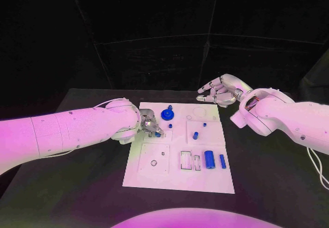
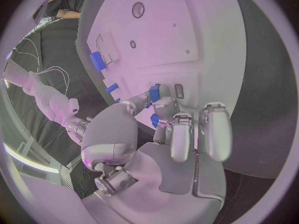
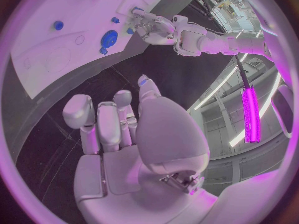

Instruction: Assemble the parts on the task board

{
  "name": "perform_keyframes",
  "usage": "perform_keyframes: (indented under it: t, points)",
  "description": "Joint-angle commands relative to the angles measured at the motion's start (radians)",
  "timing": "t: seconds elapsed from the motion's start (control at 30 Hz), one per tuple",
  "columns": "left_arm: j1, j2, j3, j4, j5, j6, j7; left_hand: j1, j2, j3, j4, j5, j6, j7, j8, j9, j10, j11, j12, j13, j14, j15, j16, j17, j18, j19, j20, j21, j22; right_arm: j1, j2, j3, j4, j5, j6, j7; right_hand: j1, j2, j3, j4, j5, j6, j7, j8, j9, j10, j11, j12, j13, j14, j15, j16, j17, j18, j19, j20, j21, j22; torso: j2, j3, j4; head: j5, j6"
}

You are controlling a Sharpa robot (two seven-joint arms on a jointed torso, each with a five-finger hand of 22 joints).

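Near end of board: cylinder lies loose, long axis 12–6. Mid-board, left edge: left hand fingertips closed on small part, nearest hand. Right hand at 1 o'clock, off board, fingers curled, empty.

A black table carries the white task board, which lies flat at its middle, long side running away from the robot. Bare dark tabletop surrounds the board on every side.
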Motion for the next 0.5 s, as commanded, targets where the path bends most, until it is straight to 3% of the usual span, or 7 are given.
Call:
perform_keyframes:
  t: [0.03, 0.5]
  points:
    - [0.001, 0.001, 0.0, -0.001, 0.007, 0.01, 0.003, -0.019, 0.001, -0.003, 0.01, -0.003, 0.009, 0.002, 0.002, -0.003, 0.008, 0.0, 0.002, 0.003, 0.106, -0.008, 0.003, 0.263, -0.014, 0.006, -0.006, 0.003, 0.015, 0.002, 0.0, 0.001, 0.002, -0.002, 0.004, 0.005, 0.003, 0.006, -0.007, 0.001, 0.004, -0.007, 0.001, 0.005, -0.001, -0.001, 0.001, 0.0, -0.001, 0.022, -0.008, -0.003, 0.001, 0.008, 0.0, -0.002, -0.005, 0.0, 0.0, -0.0002, 0.0004, -0.001, 0.0]
    - [0.001, 0.005, 0.0, -0.003, 0.007, 0.018, 0.003, -0.063, 0.0, -0.038, 0.041, -0.006, 0.026, 0.0, 0.008, -0.016, 0.022, -0.002, 0.016, 0.014, 0.106, -0.009, 0.003, 0.263, -0.015, 0.009, -0.007, 0.005, 0.022, 0.002, 0.002, 0.001, 0.002, -0.002, 0.003, 0.005, 0.003, 0.006, -0.007, 0.001, 0.004, -0.007, 0.001, 0.005, -0.001, -0.001, 0.001, 0.0, -0.001, 0.022, -0.008, -0.003, 0.001, 0.008, 0.0, -0.002, -0.005, 0.0, 0.0, -0.0008, -0.0001, -0.001, -0.001]
